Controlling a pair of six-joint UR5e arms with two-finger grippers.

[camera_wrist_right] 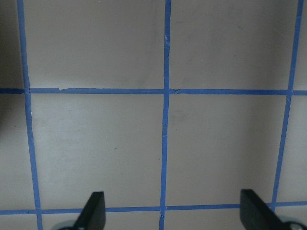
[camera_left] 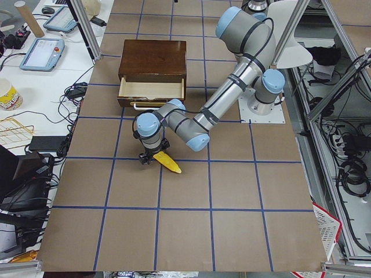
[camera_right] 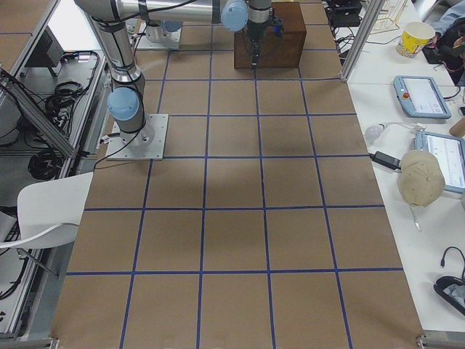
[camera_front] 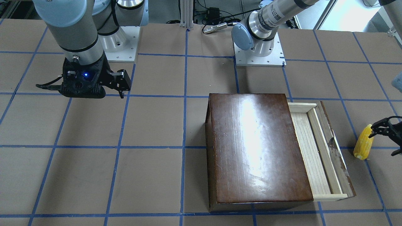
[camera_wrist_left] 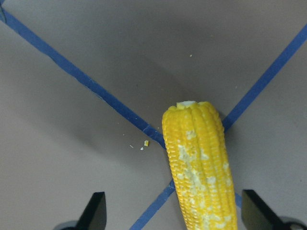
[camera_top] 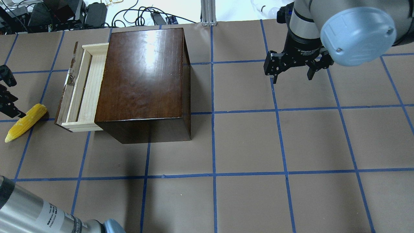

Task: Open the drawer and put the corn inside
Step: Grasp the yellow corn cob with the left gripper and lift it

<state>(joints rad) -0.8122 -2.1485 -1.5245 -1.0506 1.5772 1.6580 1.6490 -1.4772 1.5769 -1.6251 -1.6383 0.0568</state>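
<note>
Corn point(camera_top: 26, 122) lies on the surface point(camera_top: 245, 139) just beside the part-open drawer point(camera_top: 85, 87), below the wide-apart jaws of the left tool point(camera_wrist_left: 175, 218). It is round, so a squeeze may make it roll or slip out. The right tool point(camera_top: 293, 77), also spread, hangs far away

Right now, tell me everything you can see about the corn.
The corn is one bright yellow cob with neat kernel rows, a paler scuffed patch, a flat pale-cored end and a tapered tip. It lies flat on the brown paper table, across a blue tape line, outside the pulled-out drawer and apart from its front. The left end effector hangs over it, open, its fingers still above the cob and not touching it.
</note>
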